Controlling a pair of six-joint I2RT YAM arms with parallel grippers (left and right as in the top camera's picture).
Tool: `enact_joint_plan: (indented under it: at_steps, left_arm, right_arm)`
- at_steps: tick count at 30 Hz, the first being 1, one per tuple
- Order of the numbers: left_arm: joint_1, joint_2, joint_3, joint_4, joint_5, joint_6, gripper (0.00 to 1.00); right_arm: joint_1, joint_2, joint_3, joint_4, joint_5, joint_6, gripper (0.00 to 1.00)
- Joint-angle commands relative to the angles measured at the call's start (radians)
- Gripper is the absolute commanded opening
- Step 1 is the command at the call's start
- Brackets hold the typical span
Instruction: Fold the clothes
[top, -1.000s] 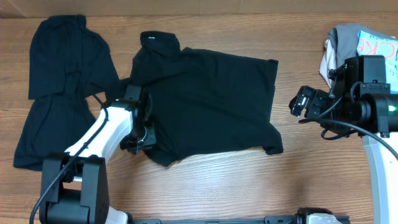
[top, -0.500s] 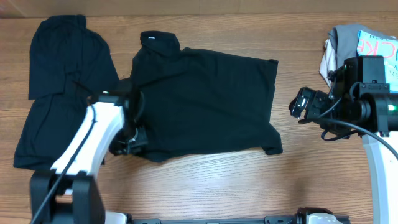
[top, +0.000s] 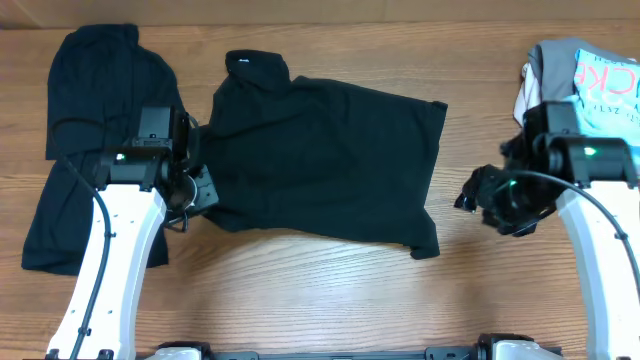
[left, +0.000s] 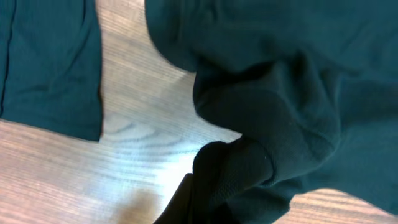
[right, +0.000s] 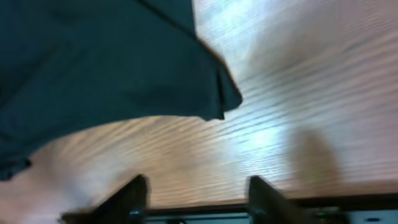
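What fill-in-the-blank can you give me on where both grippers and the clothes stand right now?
1. The left gripper is shut on the ___ polo shirt.
2. The right gripper hangs over bare table, holding ___.
3. The pale clothes pile lies at the table's ___ edge.
Missing: black; nothing; right.

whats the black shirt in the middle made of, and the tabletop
The floppy black collared shirt: probably matte knit cotton, perhaps pique; fine pebbled texture shows up close. The brown tabletop: wood or wood-look laminate, smooth, slightly glossy; grain lines and glare.
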Motion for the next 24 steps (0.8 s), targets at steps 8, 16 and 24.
enact_joint_plan:
  at_steps: [8,16,24]
  left_arm:
    - [0.011,-0.010,0.120,0.059,-0.010,0.004,0.04]
    - [0.011,-0.010,0.204,0.060,-0.011,0.031,0.04]
    - [0.011,-0.010,0.212,0.064,-0.010,0.032,0.04]
  right_arm:
    - [0.056,0.003,-0.344,0.257,-0.168,0.075,0.58]
    - [0.119,0.003,-0.433,0.343,-0.177,0.109,0.62]
    - [0.164,0.005,-0.485,0.449,-0.121,0.217,0.66]
